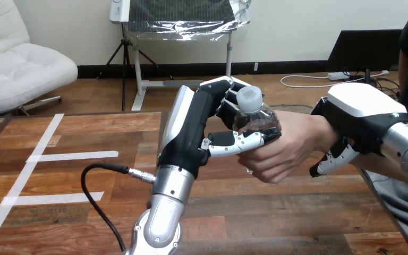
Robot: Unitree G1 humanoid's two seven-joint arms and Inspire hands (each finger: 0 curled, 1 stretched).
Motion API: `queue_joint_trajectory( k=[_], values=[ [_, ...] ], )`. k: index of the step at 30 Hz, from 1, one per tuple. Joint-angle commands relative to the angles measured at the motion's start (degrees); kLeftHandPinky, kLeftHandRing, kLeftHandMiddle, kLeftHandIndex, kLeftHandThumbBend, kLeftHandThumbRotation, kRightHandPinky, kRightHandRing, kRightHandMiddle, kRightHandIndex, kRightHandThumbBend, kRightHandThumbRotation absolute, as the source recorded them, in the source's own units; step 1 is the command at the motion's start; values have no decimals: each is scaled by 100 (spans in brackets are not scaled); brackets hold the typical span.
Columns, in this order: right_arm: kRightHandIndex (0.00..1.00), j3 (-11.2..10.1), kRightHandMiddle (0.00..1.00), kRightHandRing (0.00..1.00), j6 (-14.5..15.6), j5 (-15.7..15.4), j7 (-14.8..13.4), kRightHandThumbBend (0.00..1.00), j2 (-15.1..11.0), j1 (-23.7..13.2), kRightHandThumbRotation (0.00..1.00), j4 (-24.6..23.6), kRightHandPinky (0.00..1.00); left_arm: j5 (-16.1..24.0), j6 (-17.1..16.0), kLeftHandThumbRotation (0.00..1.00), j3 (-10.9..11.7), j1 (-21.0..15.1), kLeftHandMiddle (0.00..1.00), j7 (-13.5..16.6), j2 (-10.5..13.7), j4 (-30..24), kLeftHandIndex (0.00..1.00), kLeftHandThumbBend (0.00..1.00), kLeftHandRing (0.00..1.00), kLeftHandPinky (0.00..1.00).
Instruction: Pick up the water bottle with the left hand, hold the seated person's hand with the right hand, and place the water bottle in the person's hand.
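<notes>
A clear water bottle [254,112] with a white cap stands upright above the table, a little right of the middle. My left hand [199,125] is shut on it, thumb across the front and fingers curled behind. The person's hand [284,149] comes in from the right and wraps the bottle's lower part, touching my thumb. My right hand [358,119] sits on the person's wrist, its white back up and its fingers curled down round the wrist. The bottle's lower body is hidden by the two hands.
The wooden table [85,212] carries strips of white tape [71,156] on its left half. The table's right edge [382,207] runs under my right forearm, with the person seated just beyond it.
</notes>
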Motion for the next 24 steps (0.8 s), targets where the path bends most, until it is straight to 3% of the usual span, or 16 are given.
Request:
queue_joint_trajectory(
  k=[1, 17, 24],
  values=[
    [33, -362, 26, 18, 4, 31, -61, 78, -86, -312, 0, -513, 12, 73, -158, 0, -343, -582, 44, -20, -333, 42, 52, 52, 38, 36],
    [37, -315, 30, 21, -76, -20, -21, 80, -161, -280, 0, -387, 14, 37, -84, 0, -377, -565, 44, -52, -285, 28, 52, 52, 39, 35],
    [48, -301, 42, 32, -9, -118, -6, 84, -160, -258, 0, -383, 23, 28, -82, 0, -372, -555, 44, -54, -273, 39, 52, 51, 39, 35]
  ],
)
